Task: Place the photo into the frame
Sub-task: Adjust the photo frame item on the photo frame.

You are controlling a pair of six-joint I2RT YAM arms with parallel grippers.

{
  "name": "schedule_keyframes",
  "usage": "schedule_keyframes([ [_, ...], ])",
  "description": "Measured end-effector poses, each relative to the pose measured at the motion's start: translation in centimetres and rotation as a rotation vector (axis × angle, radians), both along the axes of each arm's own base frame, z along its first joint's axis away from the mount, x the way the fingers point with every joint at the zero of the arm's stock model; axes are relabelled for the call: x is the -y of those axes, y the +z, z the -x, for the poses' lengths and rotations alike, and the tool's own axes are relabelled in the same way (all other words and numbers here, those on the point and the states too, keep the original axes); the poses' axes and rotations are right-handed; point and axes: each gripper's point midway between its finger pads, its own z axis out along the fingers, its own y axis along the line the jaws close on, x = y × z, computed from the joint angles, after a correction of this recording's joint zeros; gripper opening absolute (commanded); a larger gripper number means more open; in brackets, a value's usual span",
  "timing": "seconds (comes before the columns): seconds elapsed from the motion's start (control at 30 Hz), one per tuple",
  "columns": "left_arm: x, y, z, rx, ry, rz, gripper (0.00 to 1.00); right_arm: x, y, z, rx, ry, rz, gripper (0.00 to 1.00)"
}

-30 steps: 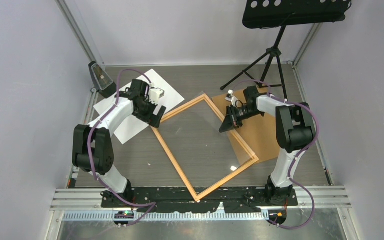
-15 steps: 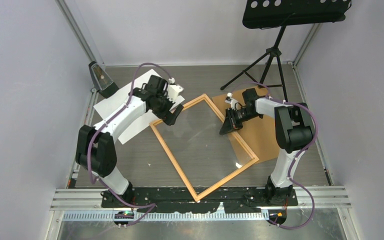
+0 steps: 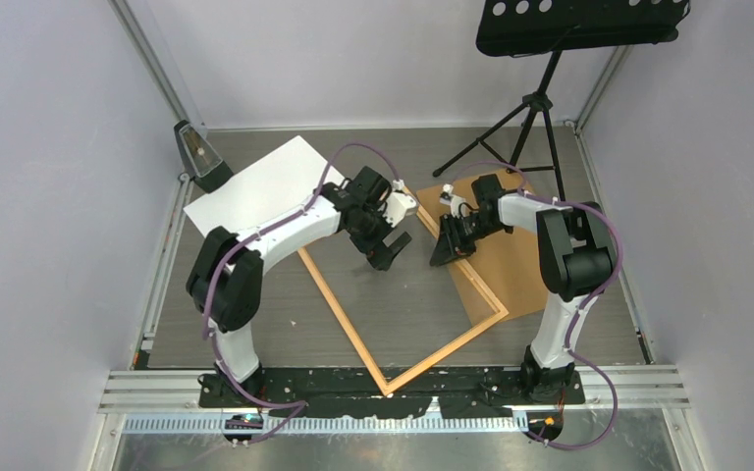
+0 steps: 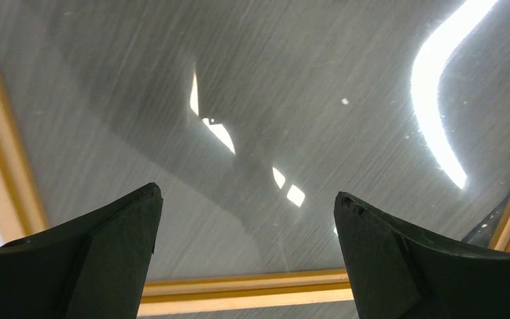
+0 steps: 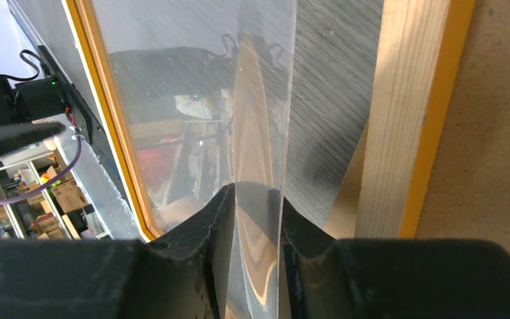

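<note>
A: Step in hand?
B: Seating the clear sheet (image 5: 192, 80) flat inside the frame (image 3: 331, 304) — lower gently, no sliding (edges lost in glare).
A: Right end effector (image 3: 442, 253)?
B: Narrow, astride the sheet's edge by the frame's right rail; gripping or not, cannot tell.
A: Left end effector (image 3: 393, 252)?
B: Wide, empty, arm stretched low over the frame's middle.
A: Photo (image 3: 255, 186)?
B: White side up — beyond the frame's far-left rail.

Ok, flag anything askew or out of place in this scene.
The clear transparent sheet is not flat in the thin orange wooden frame: one edge seems tilted up between the fingers of the right gripper. The white-backed paper photo lies outside the frame, face down.
</note>
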Motion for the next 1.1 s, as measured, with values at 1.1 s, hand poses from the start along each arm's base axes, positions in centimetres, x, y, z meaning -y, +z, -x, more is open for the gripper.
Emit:
schedule_keyframes([
  [1.1, 6.5, -5.6, 3.9, -0.139, -0.041, -0.059, 0.99, 0.5, 0.0, -0.5, 0.059, -0.010, 0.080, 0.44],
])
